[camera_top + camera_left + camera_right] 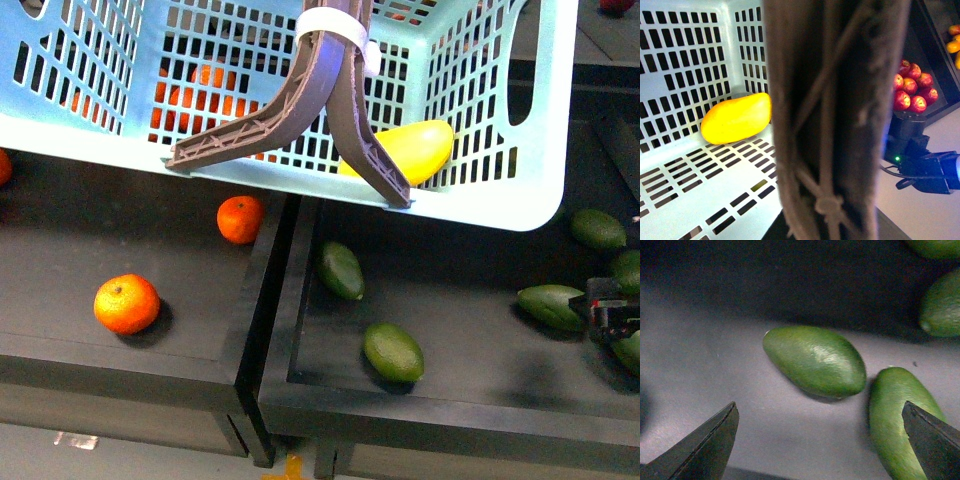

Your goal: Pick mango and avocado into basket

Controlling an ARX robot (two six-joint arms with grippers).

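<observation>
My right gripper (818, 410) hangs wide open near an avocado (815, 361); the mango (737, 120) lies in the basket (680, 195). Left gripper unseen, so I cannot tell its state.

A blurred brown bar, seemingly the handle (835, 120), blocks much of the left wrist view. Some oranges show only through the lattice (250, 60); the right claw (819, 412) is cropped at the edge.

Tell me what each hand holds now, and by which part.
Right hand: nothing, open near an avocado. Left hand is unseen; the basket handles fill its view.
</observation>
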